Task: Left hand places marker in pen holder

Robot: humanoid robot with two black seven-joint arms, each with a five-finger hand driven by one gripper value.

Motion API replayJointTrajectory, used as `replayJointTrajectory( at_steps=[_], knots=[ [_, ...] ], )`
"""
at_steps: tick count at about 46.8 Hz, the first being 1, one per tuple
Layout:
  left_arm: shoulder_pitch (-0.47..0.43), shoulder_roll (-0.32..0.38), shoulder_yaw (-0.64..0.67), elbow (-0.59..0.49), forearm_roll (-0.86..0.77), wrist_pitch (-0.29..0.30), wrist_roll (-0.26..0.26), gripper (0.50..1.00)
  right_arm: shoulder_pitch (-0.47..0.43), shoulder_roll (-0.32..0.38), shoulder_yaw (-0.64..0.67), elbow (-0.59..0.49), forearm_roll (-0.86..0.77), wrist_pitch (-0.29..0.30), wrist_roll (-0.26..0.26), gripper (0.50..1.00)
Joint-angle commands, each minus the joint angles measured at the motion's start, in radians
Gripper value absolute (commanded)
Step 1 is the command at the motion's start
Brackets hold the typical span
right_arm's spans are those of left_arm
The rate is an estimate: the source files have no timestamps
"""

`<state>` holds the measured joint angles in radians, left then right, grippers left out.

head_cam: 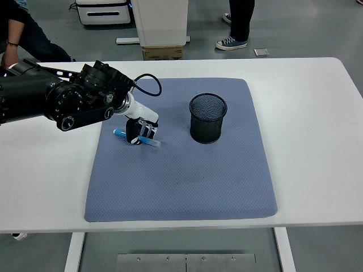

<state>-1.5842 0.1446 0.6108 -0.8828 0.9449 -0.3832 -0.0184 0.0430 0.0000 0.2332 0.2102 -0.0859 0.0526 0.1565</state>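
A blue marker (pixel 120 134) lies on the blue-grey mat (pixel 187 170), left of centre, its right end pointing toward the near right. My left hand (pixel 140 131) reaches in from the left and has its fingers curled down around the marker's middle, resting on the mat. Only the marker's two ends show past the fingers. A black mesh pen holder (pixel 208 118) stands upright on the mat, about a hand's width to the right of the marker. My right hand is out of sight.
The mat covers the middle of the white table (pixel 317 119). A black cable (pixel 148 86) loops behind my left wrist. A person crouches at the top left (pixel 22 34), and another person's legs (pixel 238 22) stand beyond the table.
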Motion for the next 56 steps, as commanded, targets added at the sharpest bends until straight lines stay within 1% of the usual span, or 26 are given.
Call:
replayJointTrajectory(
  at_steps=[1,7,13,36,44,56],
  knots=[
    [-0.004,0.001,0.0,0.008,0.0,0.0,0.0,0.555,0.0,0.0,0.0,0.0,0.0,0.001,0.0,1.0],
    [-0.005,0.0,0.0,0.016,0.0,0.0,0.0,0.517,0.0,0.0,0.0,0.0,0.0,0.0,0.0,1.0],
    [-0.005,0.0,0.0,0.016,0.0,0.0,0.0,0.5,0.0,0.0,0.0,0.0,0.0,0.0,0.0,1.0],
    [-0.008,0.001,-0.005,0.022,-0.003,0.001,-0.001,0.5,0.0,0.0,0.0,0.0,0.0,0.0,0.0,1.0],
    [-0.02,0.001,-0.011,0.044,-0.005,0.0,-0.005,0.5,0.0,0.0,0.0,0.0,0.0,0.0,0.0,1.0],
    [-0.039,0.001,-0.017,0.048,-0.017,0.0,-0.008,0.5,0.0,0.0,0.0,0.0,0.0,0.0,0.0,1.0]
  ],
)
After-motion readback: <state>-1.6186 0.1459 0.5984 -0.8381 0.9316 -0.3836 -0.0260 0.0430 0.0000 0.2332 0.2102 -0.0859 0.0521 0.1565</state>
